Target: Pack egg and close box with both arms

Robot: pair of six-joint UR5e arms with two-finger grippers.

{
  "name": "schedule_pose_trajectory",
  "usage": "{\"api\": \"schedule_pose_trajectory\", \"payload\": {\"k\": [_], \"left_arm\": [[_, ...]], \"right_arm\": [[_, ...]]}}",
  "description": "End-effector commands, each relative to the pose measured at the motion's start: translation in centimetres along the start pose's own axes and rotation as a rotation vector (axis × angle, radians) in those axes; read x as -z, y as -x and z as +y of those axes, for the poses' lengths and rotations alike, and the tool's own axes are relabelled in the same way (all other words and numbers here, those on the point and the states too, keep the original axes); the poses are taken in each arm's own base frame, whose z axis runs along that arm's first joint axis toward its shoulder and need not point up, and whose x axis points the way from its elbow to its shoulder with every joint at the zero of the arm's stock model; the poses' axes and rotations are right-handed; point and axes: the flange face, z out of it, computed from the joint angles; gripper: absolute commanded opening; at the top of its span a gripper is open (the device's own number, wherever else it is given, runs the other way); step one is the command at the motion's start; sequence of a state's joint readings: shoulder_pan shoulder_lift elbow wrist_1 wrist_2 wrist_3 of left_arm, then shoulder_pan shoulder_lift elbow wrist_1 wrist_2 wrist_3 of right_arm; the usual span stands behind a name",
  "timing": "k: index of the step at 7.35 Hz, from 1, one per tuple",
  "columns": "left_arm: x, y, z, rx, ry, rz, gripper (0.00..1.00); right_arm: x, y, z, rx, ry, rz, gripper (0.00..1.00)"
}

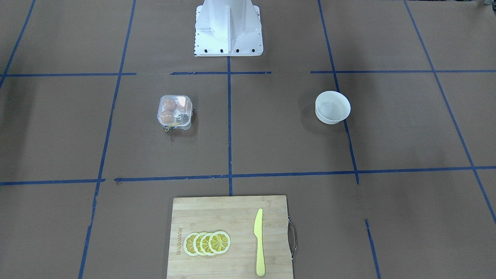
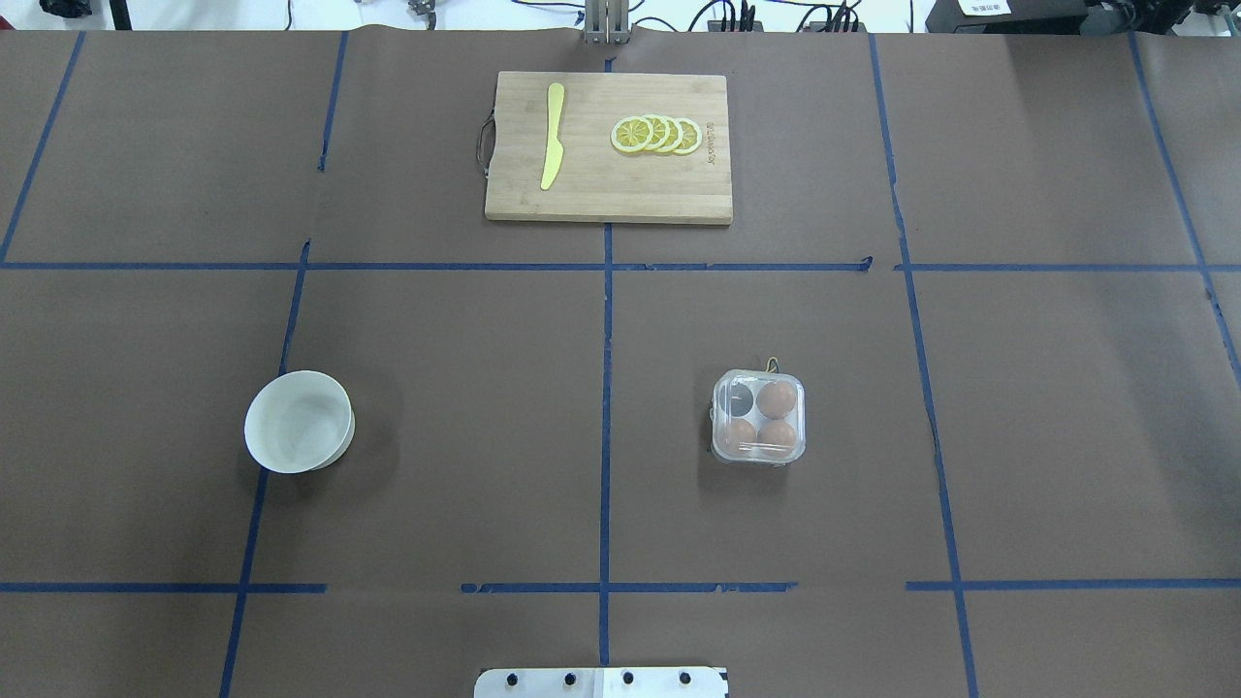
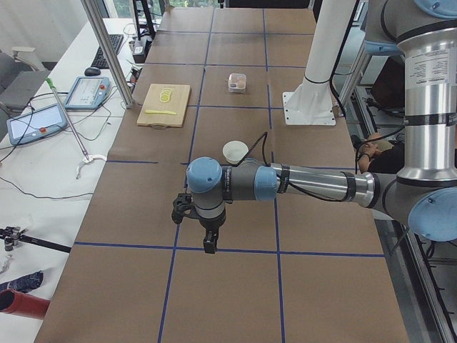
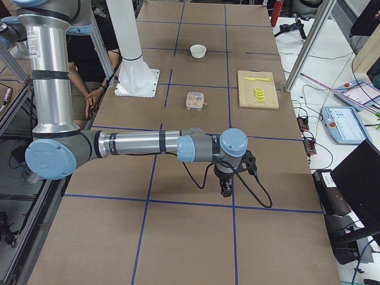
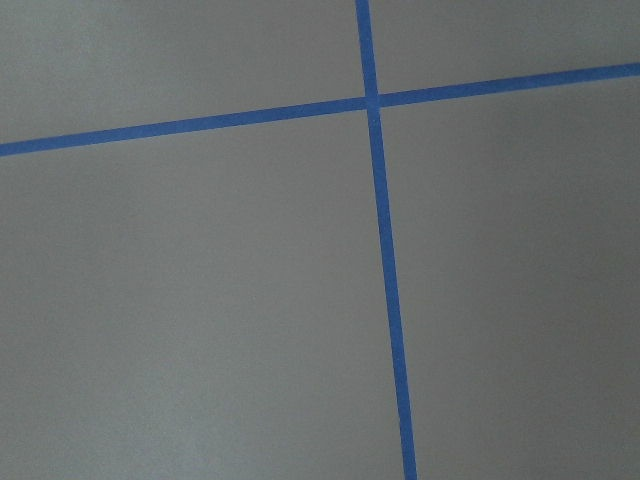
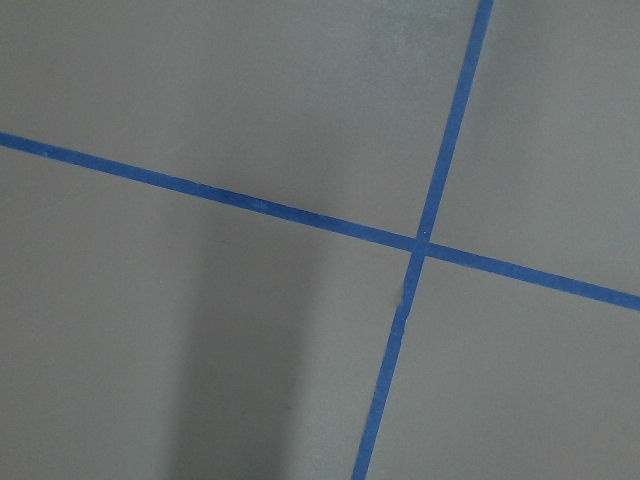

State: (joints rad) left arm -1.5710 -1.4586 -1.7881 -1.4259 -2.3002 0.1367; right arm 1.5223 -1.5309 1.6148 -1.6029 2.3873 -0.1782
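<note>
Right of the centre tape line (image 2: 606,388), box (image 2: 758,418) sits lid-down with three eggs (image 2: 777,398) inside: packing looks done. Left gripper (image 3: 209,243) and right gripper (image 4: 225,189) hang far from it; cannot tell whether either is open. Next: check latch.

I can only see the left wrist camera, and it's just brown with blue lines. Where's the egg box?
Observer: The box sits on the robot's right half of the table, in the overhead view.
Operator: How many eggs are in it?
Observer: Three eggs. The fourth cup is empty.
Operator: So where is my gripper?
Observer: The left gripper hangs over bare table, past the bowl, toward the table's left end.
</note>
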Motion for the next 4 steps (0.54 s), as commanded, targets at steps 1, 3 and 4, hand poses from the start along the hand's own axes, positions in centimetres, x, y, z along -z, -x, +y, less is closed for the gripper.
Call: {"api": "schedule_pose_trajectory", "payload": {"k": [1, 3, 4], "left_arm": [[0.02, -0.06, -0.09, 0.001, -0.001, 0.004, 1.00], [0.15, -0.18, -0.26, -0.004, -0.006, 0.006, 1.00], [0.30, -0.27, -0.61, -0.005, -0.010, 0.006, 1.00]], "right_arm": [[-0.43, 0.75, -0.29, 0.023, 0.011, 0.013, 1.00], [-0.27, 0.91, -0.40, 0.025, 0.012, 0.025, 1.00], [-0.38, 0.98, -0.43, 0.027, 0.014, 0.028, 1.00]]}}
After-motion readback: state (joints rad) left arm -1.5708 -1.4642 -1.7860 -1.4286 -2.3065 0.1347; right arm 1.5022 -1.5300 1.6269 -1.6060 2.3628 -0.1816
